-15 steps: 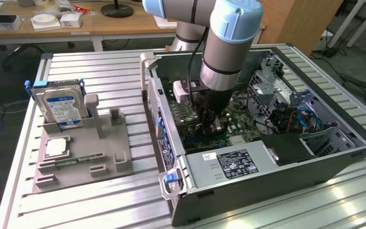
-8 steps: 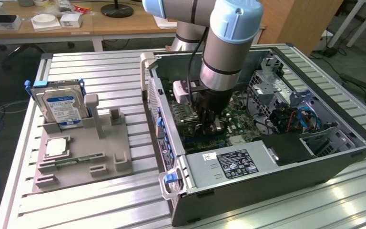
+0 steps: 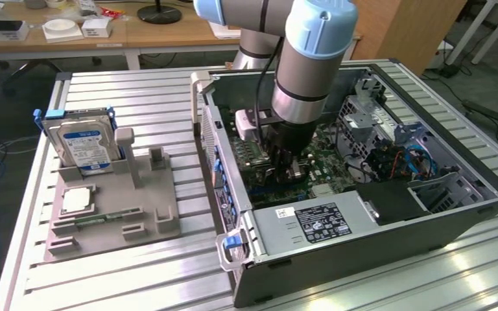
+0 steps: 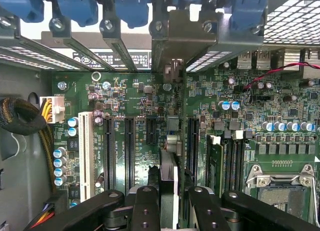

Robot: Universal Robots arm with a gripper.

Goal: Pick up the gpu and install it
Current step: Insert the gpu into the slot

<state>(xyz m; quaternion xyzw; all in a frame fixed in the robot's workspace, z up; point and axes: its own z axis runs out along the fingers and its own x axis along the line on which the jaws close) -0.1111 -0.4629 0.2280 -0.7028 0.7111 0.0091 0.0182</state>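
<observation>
The gpu [image 4: 170, 141] shows edge-on in the wrist view, a thin green card standing upright over the motherboard's black expansion slots [image 4: 129, 151]. Its metal end bracket [image 4: 172, 71] reaches toward the case's rear slot openings. My gripper [image 4: 172, 211] is shut on the card, with a black finger [image 4: 145, 211] pressing on each side of it. In the exterior view the gripper [image 3: 282, 170] is deep inside the open computer case [image 3: 456, 220], low over the green motherboard [image 3: 323, 170] near the case's rear wall.
A grey parts holder [image 3: 145, 223] on the exterior view's left carries a hard drive [image 3: 80, 146], a chip [image 3: 76, 201] and a memory stick [image 3: 111, 216]. Inside the case are the power supply [image 3: 318, 223], a black cable bundle [image 4: 20, 118] and the processor socket [image 4: 280, 191].
</observation>
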